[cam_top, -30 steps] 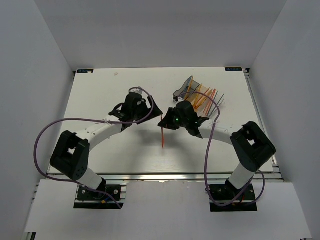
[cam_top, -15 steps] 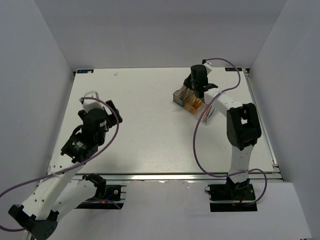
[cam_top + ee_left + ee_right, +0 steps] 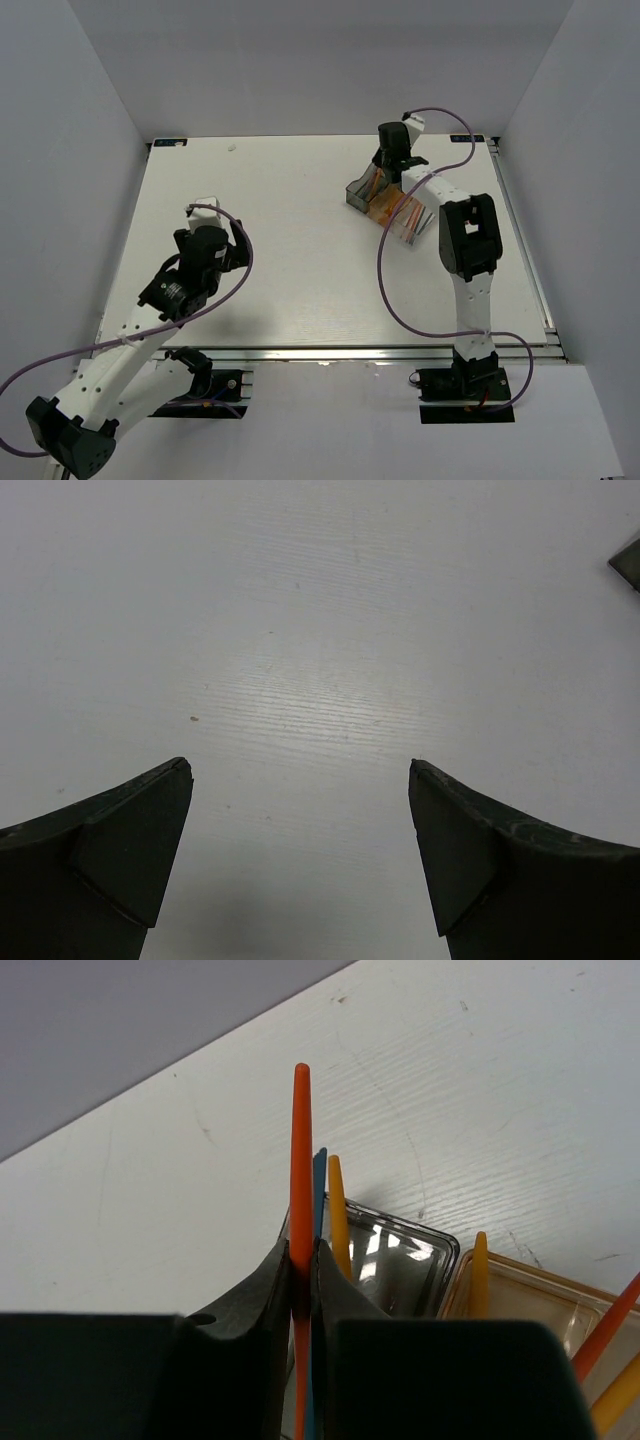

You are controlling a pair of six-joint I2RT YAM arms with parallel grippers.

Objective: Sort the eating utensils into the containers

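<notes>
Right end effector (image 3: 303, 1270) clamped on thin orange plastic stick (image 3: 300, 1140) above smoky grey plastic bin (image 3: 432, 1243); lower straight, then release. Left end effector (image 3: 300, 820) apart.

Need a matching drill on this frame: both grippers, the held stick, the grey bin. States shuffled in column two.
1. left gripper
2. right gripper
3. orange stick
4. smoky grey bin

A. next to the orange bin
B. shut on a utensil
C. open above bare table
D. pinched upright between jaws

Pairs: 1-C, 2-B, 3-D, 4-A
</notes>
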